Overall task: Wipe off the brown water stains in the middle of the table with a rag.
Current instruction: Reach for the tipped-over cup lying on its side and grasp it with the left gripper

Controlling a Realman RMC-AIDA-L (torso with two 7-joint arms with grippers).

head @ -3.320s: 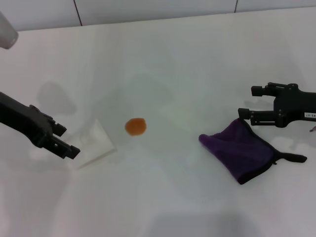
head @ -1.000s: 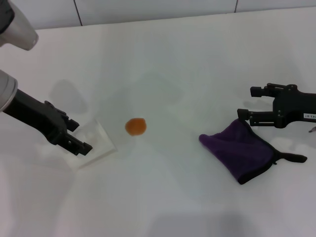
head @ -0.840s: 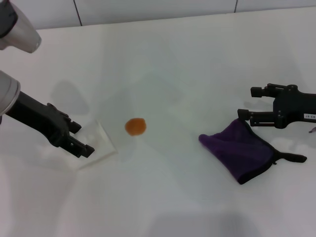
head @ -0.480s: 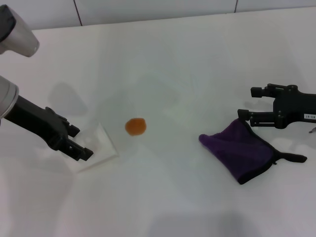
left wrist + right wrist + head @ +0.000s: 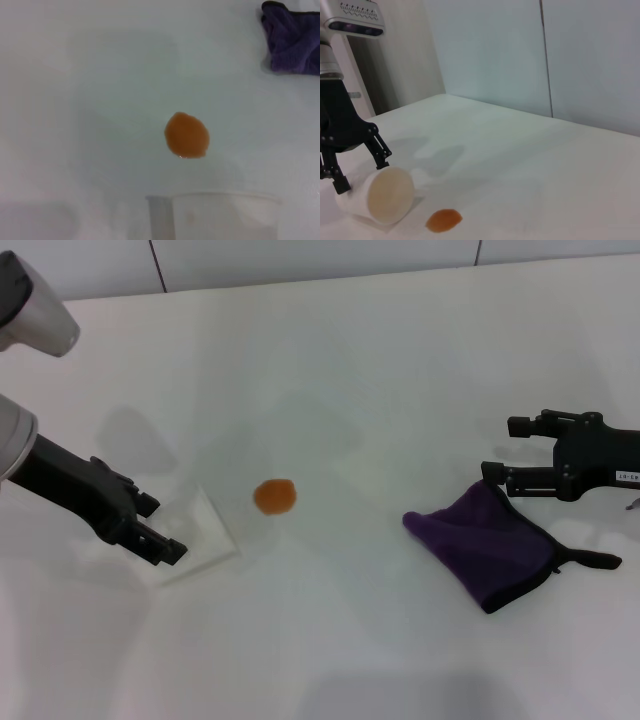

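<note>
The brown water stain [image 5: 274, 497] is a small round orange blot in the middle of the white table [image 5: 380, 360]; it also shows in the left wrist view [image 5: 186, 135] and the right wrist view [image 5: 443, 220]. The dark purple rag [image 5: 485, 540] lies crumpled at the right, its black loop pointing right, and its edge shows in the left wrist view [image 5: 295, 40]. My right gripper [image 5: 502, 449] is open just beyond the rag's far corner, with nothing in it. My left gripper [image 5: 155, 527] is open at the left, its fingers astride the closed end of a tipped cup.
A pale translucent cup [image 5: 195, 525] lies on its side left of the stain, its mouth toward the stain [image 5: 382, 195]. The table's far edge [image 5: 300, 280] meets a tiled wall. A grey link of my left arm [image 5: 30, 310] hangs over the far left corner.
My left gripper moved right up to the cup's closed end, then shifted slightly nearer. The right gripper, the rag and the stain have not moved.
</note>
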